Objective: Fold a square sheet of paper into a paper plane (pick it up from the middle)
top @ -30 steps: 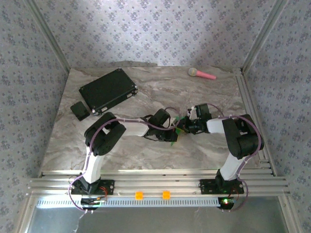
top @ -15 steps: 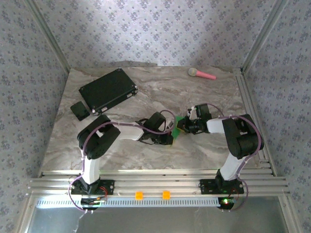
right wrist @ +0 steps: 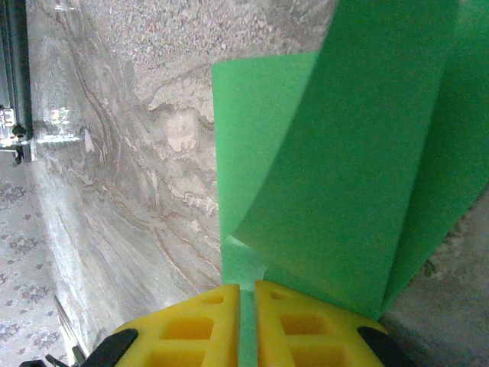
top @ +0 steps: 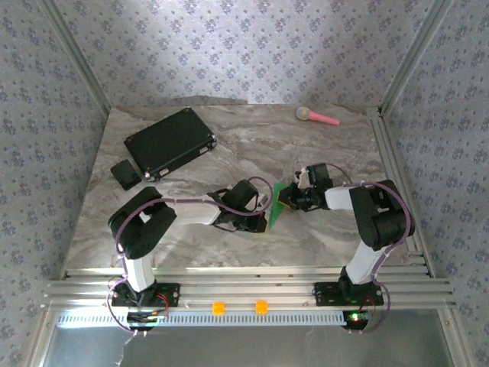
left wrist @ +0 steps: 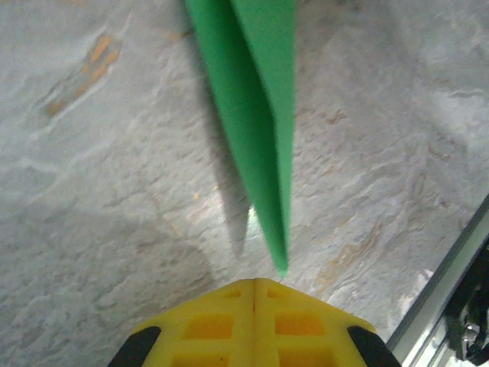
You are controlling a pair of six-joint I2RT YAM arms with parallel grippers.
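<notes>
Now | right gripper part open around folded green paper | left gripper closed beside its tip | advise pressing crease slowly, edges aligned

Open table between case and microphone

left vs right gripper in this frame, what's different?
Grip: the right gripper is part open around the green paper, a strip showing between its fingers; the left gripper is shut on nothing, the paper's pointed end just beyond its tips. Pose: the right gripper faces broad folded panels, the left gripper a narrow fold. Shared: yellow fingers, both at the paper.
</notes>
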